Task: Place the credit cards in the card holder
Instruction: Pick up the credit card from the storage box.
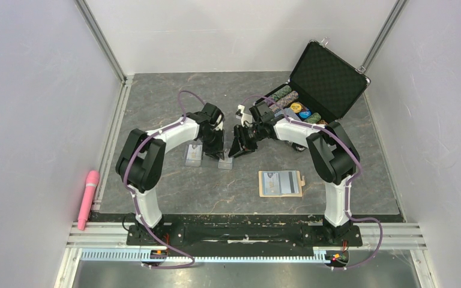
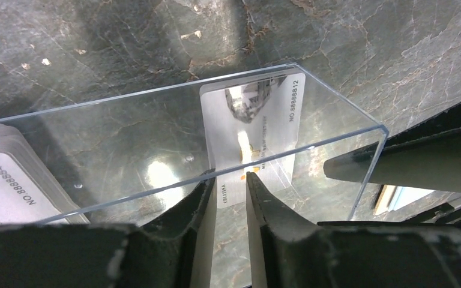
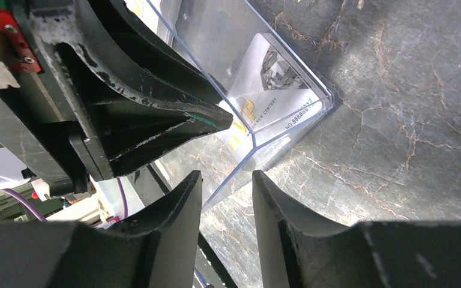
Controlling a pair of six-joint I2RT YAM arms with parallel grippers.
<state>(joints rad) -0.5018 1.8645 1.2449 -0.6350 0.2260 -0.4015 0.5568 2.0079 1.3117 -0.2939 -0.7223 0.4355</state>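
Observation:
A credit card [image 2: 258, 120] lies inside a clear plastic box [image 2: 336, 108], gold mark near its middle; it also shows in the right wrist view [image 3: 270, 99]. More credit cards [image 2: 6, 180] are stacked at the left, in the same clear box [image 1: 193, 155]. My left gripper [image 2: 231, 180] is narrowly open at the box's near wall, with the card's end just past its tips. My right gripper [image 3: 228, 180] is open with the box's corner edge [image 3: 243, 159] in line with its gap. The tan card holder [image 1: 281, 183] lies open, blue lining up, to the front right.
The open black poker-chip case [image 1: 327, 72] stands at the back right, with chips in it. A pink object [image 1: 88, 198] lies at the left edge by the rail. The two grippers [image 1: 219, 150] [image 1: 235, 150] are very close together over the box.

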